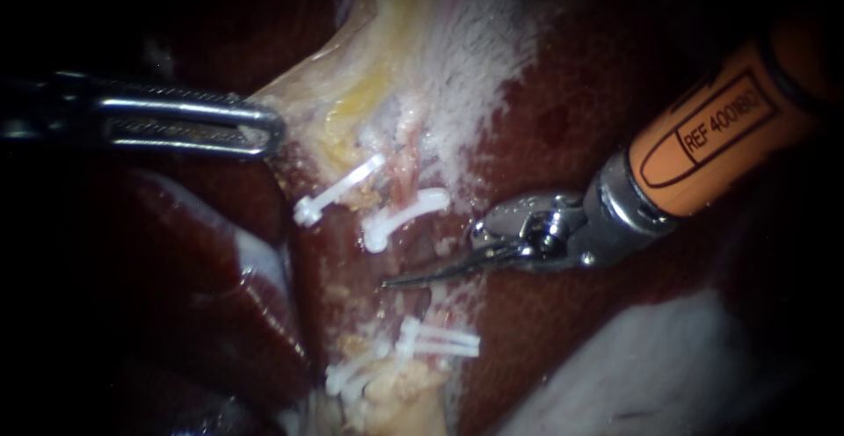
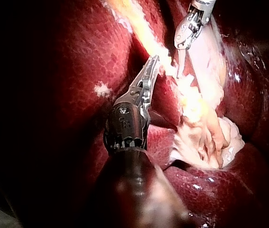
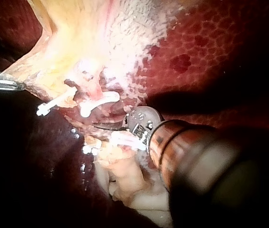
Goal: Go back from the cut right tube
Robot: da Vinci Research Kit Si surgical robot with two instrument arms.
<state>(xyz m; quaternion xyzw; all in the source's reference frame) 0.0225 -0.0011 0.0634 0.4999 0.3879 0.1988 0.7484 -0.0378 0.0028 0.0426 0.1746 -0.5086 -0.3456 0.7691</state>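
My right instrument (image 1: pixel 391 283) comes in from the upper right on an orange shaft. Its thin blades lie together, pointing left into the gap in the cut right tube (image 1: pixel 411 181). That gap runs from an upper white clip (image 1: pixel 404 216) to a pair of lower clips (image 1: pixel 440 341). Another white clip (image 1: pixel 338 188) sits on the left tube. My left instrument (image 1: pixel 268 130) holds the edge of the pale yellowish tissue fold (image 1: pixel 352 93), its jaws shut on it. The left wrist view shows those jaws (image 2: pixel 154 61) on the yellow strip.
Dark red liver (image 1: pixel 545 119) surrounds the field, with a whitish patch (image 1: pixel 651 374) at the lower right. Pale fatty tissue (image 1: pixel 396 396) lies below the lower clips. In the right wrist view the clips (image 3: pixel 99 102) sit just ahead of the blades (image 3: pixel 108 127).
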